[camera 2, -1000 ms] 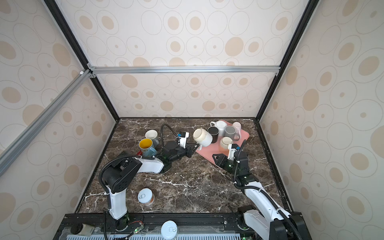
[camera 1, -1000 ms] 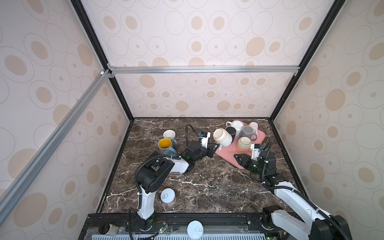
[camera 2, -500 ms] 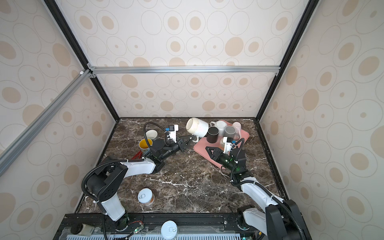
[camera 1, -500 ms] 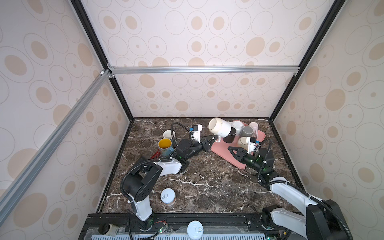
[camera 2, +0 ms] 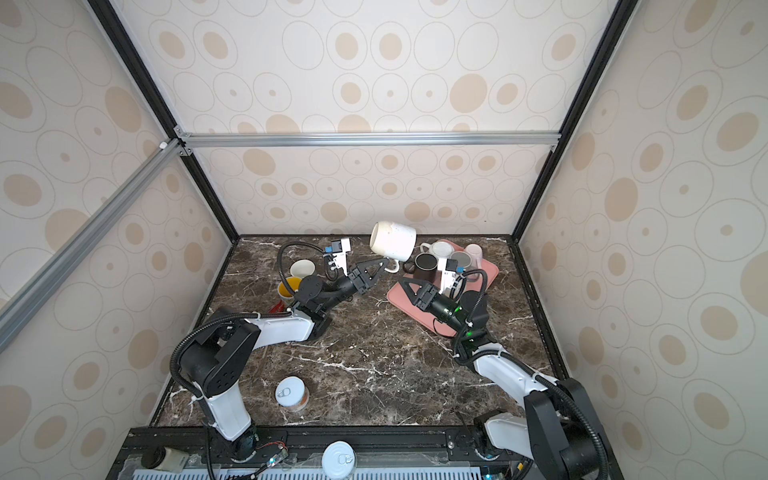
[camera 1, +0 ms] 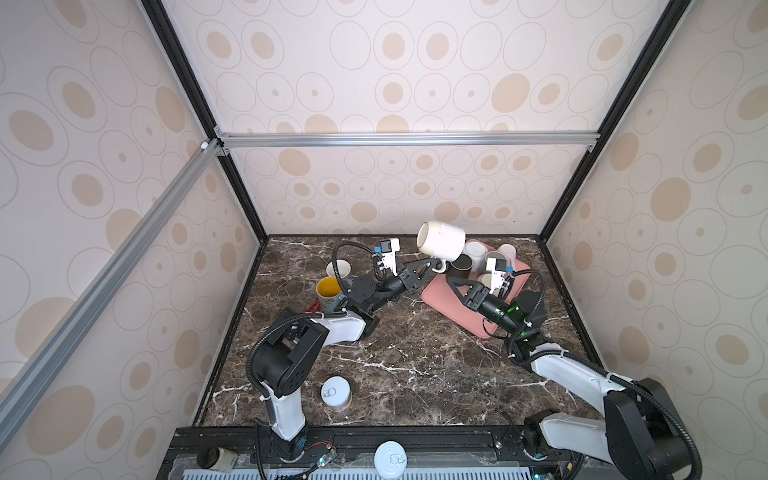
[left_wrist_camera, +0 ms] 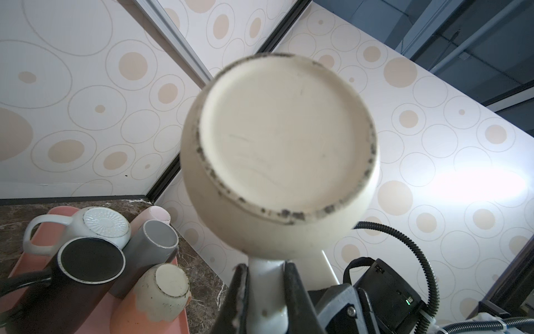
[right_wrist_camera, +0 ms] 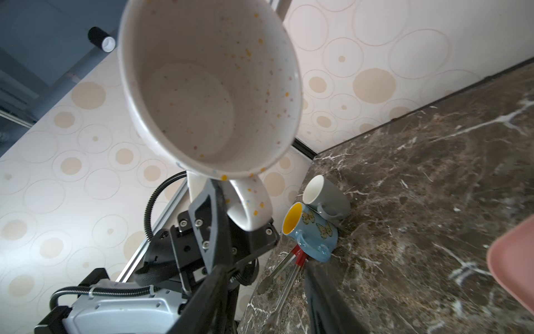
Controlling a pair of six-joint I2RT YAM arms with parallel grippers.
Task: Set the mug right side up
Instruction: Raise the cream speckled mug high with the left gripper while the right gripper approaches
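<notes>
**Left wrist view: handle clamped, mug sideways in the air**

Left wrist view gave me the closest look. The left gripper (left_wrist_camera: pixel 267 292) had both fingers (left_wrist_camera: pixel 241 292) squeezed onto the handle of the speckled white mug (left_wrist_camera: pixel 286 150), and the mug's scuffed base faced that camera. In both top views the mug hung clear of the counter (camera 1: pixel 415 365). It lay roughly sideways, with its mouth toward the counter's right edge and its handle underneath. It sat near the back edge, above the back-left corner of the pink tray (camera 1: pixel 457 318).

In the right wrist view, the right gripper (right_wrist_camera: pixel 260 292) had its fingers spread apart with nothing between them. That camera looked up into the mug's open mouth. In a top view I placed this gripper over the tray's left part, close under the mug and not holding it.

Five other cups stood base-up on the tray's back half:
- a black mug (left_wrist_camera: pixel 89 260)
- a white ribbed mug (left_wrist_camera: pixel 105 222)
- a grey tumbler (left_wrist_camera: pixel 160 238)
- a pink cup (camera 2: pixel 473 251)
- a peach cup (left_wrist_camera: pixel 170 280)

Toward the counter's left edge, a blue butterfly mug (right_wrist_camera: pixel 313 231) and a grey mug (right_wrist_camera: pixel 325 196) stood mouth-up. Red-handled tongs (right_wrist_camera: pixel 297 257) lay just in front of them. A tin can (camera 1: pixel 336 395) stood near the front-left corner.
</notes>
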